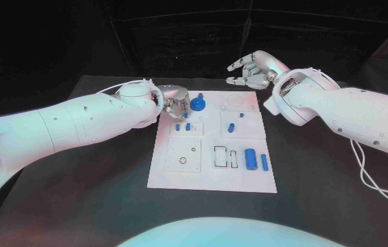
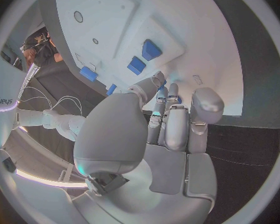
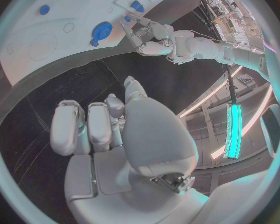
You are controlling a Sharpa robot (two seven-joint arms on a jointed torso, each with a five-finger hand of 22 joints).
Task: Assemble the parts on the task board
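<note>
Over at the board's far left corner, the left hand [image 1: 175, 103] hung low with its silver fingers curled down toward a small blue part [image 1: 185, 113]; whether they actually gripped it I could not tell. Its white arm reached in across the black table [image 1: 97, 191]. The right hand [image 1: 252, 70] floated well beyond the board's far edge, above bare table, fingers bent loosely apart and holding nothing.

From the left wrist, the fingers [image 2: 177, 129] pointed at the board and hid the spot beneath them, while two squarish blue blocks [image 2: 144, 57] lay plainly on a raised white tile. The right wrist view caught what the others missed: the left hand [image 3: 147, 35] side-on, fingertips down beside a round, ridged blue knob [image 3: 102, 31].

The task board [image 1: 212, 182] was a flat white plate carrying square tiles with outlined slots. Near its right edge lay a smooth blue cylinder [image 1: 250, 159] and, just beside it, a thinner blue rod [image 1: 264, 162]
</note>
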